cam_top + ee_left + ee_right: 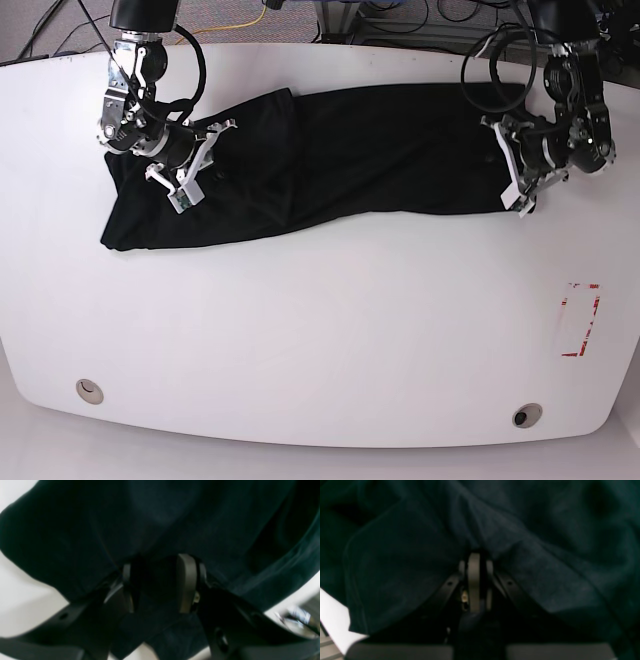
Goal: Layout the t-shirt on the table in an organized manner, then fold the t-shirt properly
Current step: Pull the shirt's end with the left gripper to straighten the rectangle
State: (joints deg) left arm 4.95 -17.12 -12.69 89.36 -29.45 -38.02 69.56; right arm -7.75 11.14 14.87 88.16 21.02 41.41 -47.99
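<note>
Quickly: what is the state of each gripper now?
Left gripper: fingers part open over the t-shirt.
Right gripper: fingers shut on the t-shirt.

Base view: high, looking steeply down, far enough to take in whole table [320, 330], both arms at far side.
Left wrist view: mounted behind left gripper [160, 585], looking along fingers, very close to t-shirt [160, 517], blurred.
Right wrist view: same mounting behind right gripper [477, 582], cloth fills frame.
Shared: t-shirt ends seen in base view, right end for left wrist view, left end for right.
</note>
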